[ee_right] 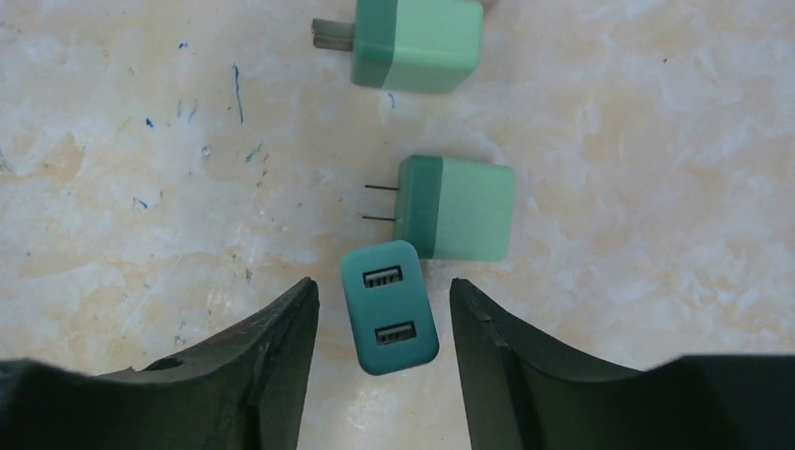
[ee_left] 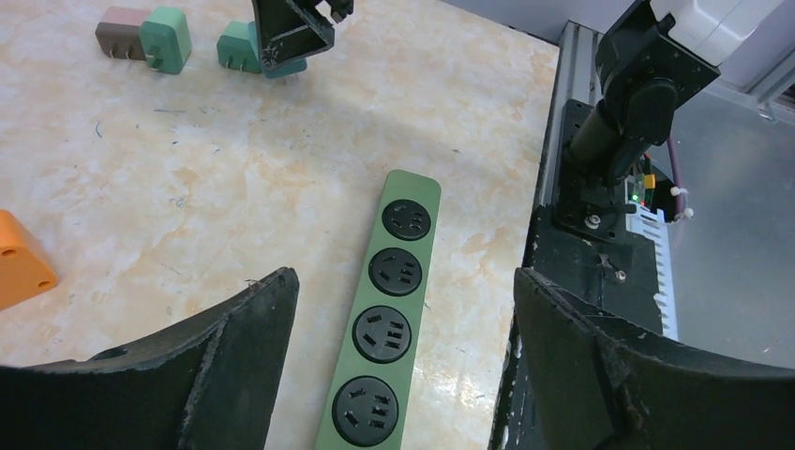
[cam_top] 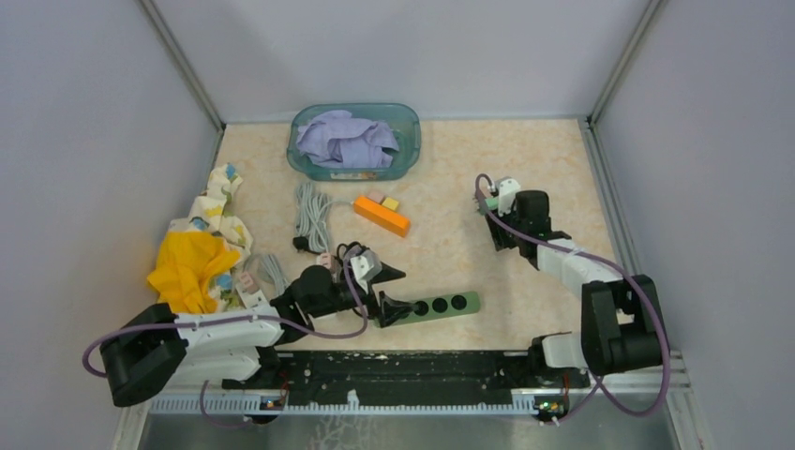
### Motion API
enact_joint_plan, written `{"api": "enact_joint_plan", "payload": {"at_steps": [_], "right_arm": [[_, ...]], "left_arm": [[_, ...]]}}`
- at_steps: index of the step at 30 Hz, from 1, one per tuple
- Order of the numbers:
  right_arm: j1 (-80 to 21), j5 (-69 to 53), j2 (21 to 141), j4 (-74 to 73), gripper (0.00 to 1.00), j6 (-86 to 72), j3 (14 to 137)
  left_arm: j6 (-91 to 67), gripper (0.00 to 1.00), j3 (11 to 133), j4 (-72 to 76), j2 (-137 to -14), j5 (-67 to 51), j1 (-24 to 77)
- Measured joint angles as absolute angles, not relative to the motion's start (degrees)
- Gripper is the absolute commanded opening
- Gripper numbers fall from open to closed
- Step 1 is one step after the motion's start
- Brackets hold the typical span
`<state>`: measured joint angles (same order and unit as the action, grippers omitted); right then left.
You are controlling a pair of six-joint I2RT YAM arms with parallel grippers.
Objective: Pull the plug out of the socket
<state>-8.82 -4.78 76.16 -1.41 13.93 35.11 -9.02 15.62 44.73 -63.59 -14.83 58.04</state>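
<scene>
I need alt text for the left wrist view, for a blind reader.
A green power strip with four empty sockets lies on the table, framed by the open left gripper. Farther off, the right gripper hovers by green plugs.

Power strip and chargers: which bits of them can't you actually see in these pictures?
- Power strip: its near end is cut off by the bottom edge in the left wrist view and covered by the left gripper in the top view.
- Dark teal charger: its prong side faces away from the right wrist camera.
- Topmost charger: cut by the top edge there.
- In the top view, the right gripper hides some of the chargers.
</scene>
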Motion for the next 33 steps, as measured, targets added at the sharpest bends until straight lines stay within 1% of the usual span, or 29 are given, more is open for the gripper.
{"api": "enact_joint_plan", "payload": {"at_steps": [1, 3, 4, 6, 12, 16, 19, 25, 27, 28, 31, 33], "right_arm": [[-8.82, -4.25, 76.27, -1.72, 0.67, 13.87, 35.33], [-8.8, -3.14, 76.25, -1.65, 0.71, 14.28, 35.7], [-8.8, -2.59, 76.25, -1.26, 0.72, 14.48, 35.79], [-8.8, -1.74, 76.18, -1.15, 0.72, 14.85, 35.79], [-8.75, -1.19, 73.01, -1.21, 0.7, 15.55, 35.79], [-8.43, -4.45, 68.75, -1.67, 0.7, 17.02, 35.79], [-8.05, -10.76, 65.76, -3.68, 0.7, 19.55, 35.79], [-7.79, -31.03, 62.39, -12.23, 0.71, 28.38, 35.79], [-7.79, -37.85, 61.56, -15.25, 0.72, 31.53, 35.81], [-7.79, -40.91, 61.17, -16.62, 0.75, 33.04, 35.81], [-7.79, -48.27, 60.14, -20.21, 0.8, 37.12, 35.81], [-7.79, -52.58, 59.61, -22.68, 0.82, 40.07, 35.81]], "left_arm": [[-9.26, 0.91, 15.25, 44.62, -63.05, -14.79, 57.98], [-9.72, 0.95, 14.39, 44.42, -61.65, -14.55, 57.76], [-9.89, 0.97, 14.09, 44.38, -61.08, -14.52, 57.69], [-10.57, 1.0, 13.52, 44.21, -59.61, -14.41, 57.41], [-12.58, 1.0, 12.25, 43.97, -55.11, -14.11, 56.16], [-14.31, 1.0, 12.12, 44.03, -53.71, -14.46, 54.76], [-15.68, 1.0, 12.05, 43.99, -53.67, -14.94, 53.65], [-17.82, 1.0, 11.84, 43.66, -53.65, -15.2, 52.34], [-18.41, 1.0, 11.79, 43.44, -53.54, -15.2, 52.18], [-18.59, 1.0, 11.77, 43.33, -53.49, -15.18, 51.96], [-18.92, 1.0, 11.68, 42.98, -53.45, -15.16, 51.64], [-19.18, 1.0, 11.68, 42.7, -53.45, -15.16, 51.51]]}}
